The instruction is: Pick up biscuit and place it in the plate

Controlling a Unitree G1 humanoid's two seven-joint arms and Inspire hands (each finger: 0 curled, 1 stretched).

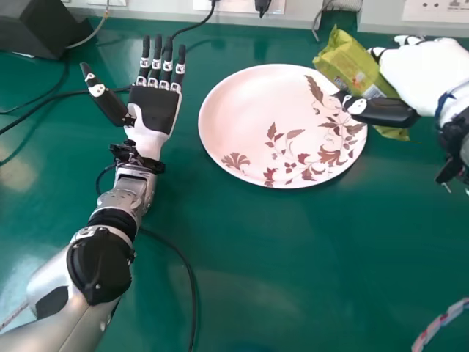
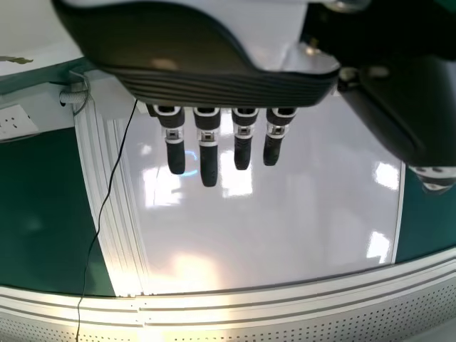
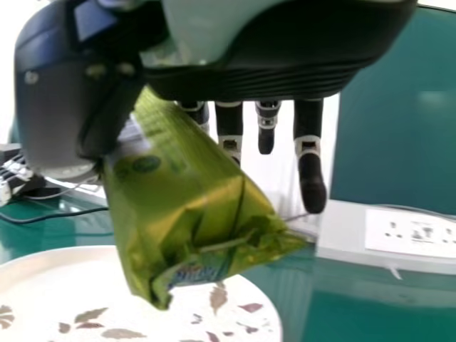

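Note:
The right hand (image 1: 425,77) comes in from the right of the head view, its thumb over the plate's right edge. Between thumb and fingers it holds the green biscuit packet (image 1: 359,66), which hangs tilted at the upper right rim of the plate (image 1: 242,110). In the right wrist view, the right hand (image 3: 311,167) grips the packet (image 3: 185,206), its lower end close to the floral plate (image 3: 64,285). The left hand (image 1: 155,110) hovers palm up left of the plate, fingers straight; the left wrist view has the left hand (image 2: 208,153) with fingers extended.
A black box (image 1: 37,26) stands at the back left, with black cables (image 1: 44,103) running over the green table (image 1: 293,257). Wall sockets (image 1: 436,10) line the back edge. A braided cord (image 1: 440,323) lies at the front right.

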